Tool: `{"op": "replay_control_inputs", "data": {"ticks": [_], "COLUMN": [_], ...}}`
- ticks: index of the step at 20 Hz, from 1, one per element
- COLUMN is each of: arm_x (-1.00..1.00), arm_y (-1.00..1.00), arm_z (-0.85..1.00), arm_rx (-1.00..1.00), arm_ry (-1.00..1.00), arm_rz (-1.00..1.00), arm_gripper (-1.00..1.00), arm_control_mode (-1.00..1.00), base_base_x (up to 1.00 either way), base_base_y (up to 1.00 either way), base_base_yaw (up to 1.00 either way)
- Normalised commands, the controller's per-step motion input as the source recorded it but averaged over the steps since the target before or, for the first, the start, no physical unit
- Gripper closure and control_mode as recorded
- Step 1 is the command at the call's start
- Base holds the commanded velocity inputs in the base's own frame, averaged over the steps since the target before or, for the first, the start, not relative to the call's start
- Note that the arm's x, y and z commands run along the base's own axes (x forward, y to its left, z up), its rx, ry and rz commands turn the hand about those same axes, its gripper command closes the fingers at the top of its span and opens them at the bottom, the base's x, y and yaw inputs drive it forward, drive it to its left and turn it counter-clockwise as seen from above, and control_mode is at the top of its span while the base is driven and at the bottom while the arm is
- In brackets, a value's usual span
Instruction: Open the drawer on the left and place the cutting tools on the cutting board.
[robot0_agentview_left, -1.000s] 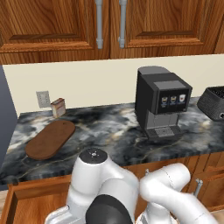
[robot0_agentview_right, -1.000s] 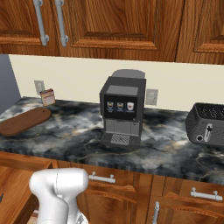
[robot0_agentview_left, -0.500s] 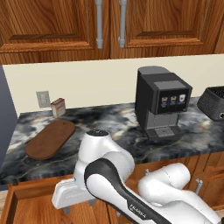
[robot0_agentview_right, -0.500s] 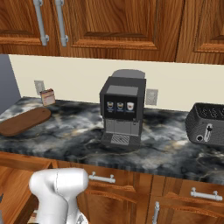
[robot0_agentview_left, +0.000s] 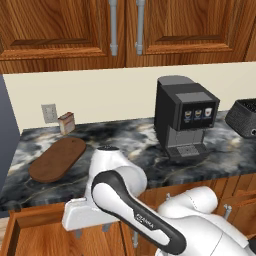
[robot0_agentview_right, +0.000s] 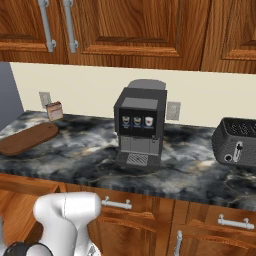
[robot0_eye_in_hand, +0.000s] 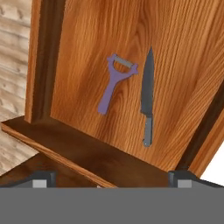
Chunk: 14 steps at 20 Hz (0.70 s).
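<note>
The drawer (robot0_eye_in_hand: 109, 57) stands pulled out below the tabletop (robot0_agentview_left: 135, 145), its wooden floor in plain sight from the hand camera. Two cutting tools lie flat on that floor, just beside each other but apart: a purple peeler (robot0_eye_in_hand: 114, 83) with its forked head pointing away from the hand, and a knife (robot0_eye_in_hand: 147, 98) with a dark blade and grey handle, handle nearer the drawer's front wall. Both rest loose, well away from the walls, so there seems room to come down around either one.

The gripper (robot0_eye_in_hand: 109, 178) hangs above the drawer front, looking down into it; the fingers (robot0_eye_in_hand: 41, 178) are spread wide and hold nothing, likely set ready to straddle a thin handle. In the left base view the arm folds low over the open drawer's corner.

The board (robot0_agentview_left: 57, 159) lies bare on the left part of the tabletop, near a small striped box (robot0_agentview_left: 66, 122), waiting for the tools. A coffee machine (robot0_agentview_left: 184, 122) stands well to its right.
</note>
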Motion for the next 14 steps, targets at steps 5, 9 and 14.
{"op": "replay_control_inputs", "data": {"ticks": [5, 9, 14], "arm_x": [0.01, 0.08, 0.02], "arm_y": [0.15, 0.11, 0.2], "arm_z": [-0.6, -0.54, -0.6], "arm_rx": [-0.06, -0.06, -0.11], "arm_ry": [0.19, 0.14, 0.1], "arm_rz": [0.0, 0.0, 0.0], "arm_gripper": [-1.0, -1.0, -1.0], "arm_control_mode": [-1.0, -1.0, -1.0], "base_base_x": [0.0, 0.0, 0.0], "base_base_y": [0.0, 0.0, 0.0], "base_base_yaw": [0.0, 0.0, 0.0]}}
